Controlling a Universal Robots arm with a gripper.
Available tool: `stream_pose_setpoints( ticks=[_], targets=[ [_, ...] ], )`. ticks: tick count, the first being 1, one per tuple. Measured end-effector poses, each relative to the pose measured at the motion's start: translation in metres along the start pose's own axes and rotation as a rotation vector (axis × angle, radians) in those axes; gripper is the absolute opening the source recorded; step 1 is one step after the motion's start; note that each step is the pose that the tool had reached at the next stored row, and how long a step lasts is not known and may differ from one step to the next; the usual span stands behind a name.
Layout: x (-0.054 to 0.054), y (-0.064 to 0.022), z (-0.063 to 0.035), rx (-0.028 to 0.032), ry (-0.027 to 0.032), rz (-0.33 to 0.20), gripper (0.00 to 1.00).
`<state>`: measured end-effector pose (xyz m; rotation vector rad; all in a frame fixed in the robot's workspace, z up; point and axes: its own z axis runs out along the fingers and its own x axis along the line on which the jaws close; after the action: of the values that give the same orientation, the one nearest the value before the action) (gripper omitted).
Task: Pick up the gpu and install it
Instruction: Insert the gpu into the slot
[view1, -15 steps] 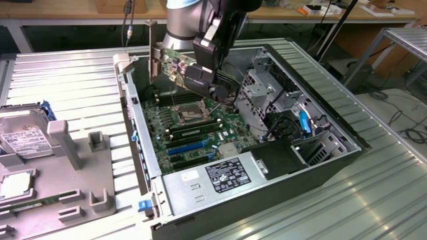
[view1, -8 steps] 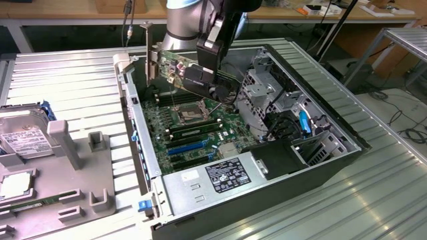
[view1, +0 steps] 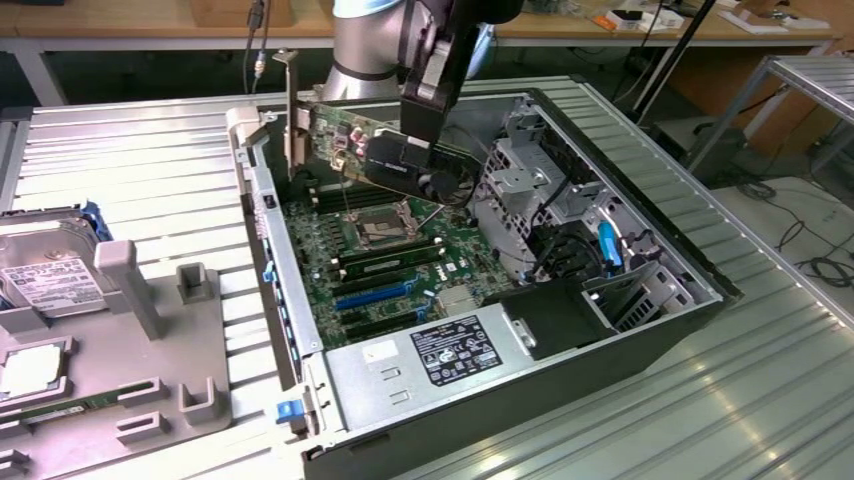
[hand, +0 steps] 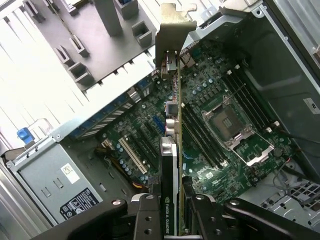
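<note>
The gpu (view1: 350, 140) hangs over the motherboard (view1: 400, 255), seemingly within the case (view1: 534, 410).

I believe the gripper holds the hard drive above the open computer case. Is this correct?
Not quite. The gripper holds the graphics card, not the hard drive, above the open computer case. The exterior view shows it: the hard drive lies on the grey tray at that view's left.
</note>
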<state>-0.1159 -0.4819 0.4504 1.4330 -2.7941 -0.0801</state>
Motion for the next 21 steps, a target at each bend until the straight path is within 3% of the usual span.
stream_pose_setpoints(
  ticks=[21],
  targets=[
    [0.0004, 0.0006, 0.0, -0.0055, 0.011, -0.239, 0.27]
  ],
)
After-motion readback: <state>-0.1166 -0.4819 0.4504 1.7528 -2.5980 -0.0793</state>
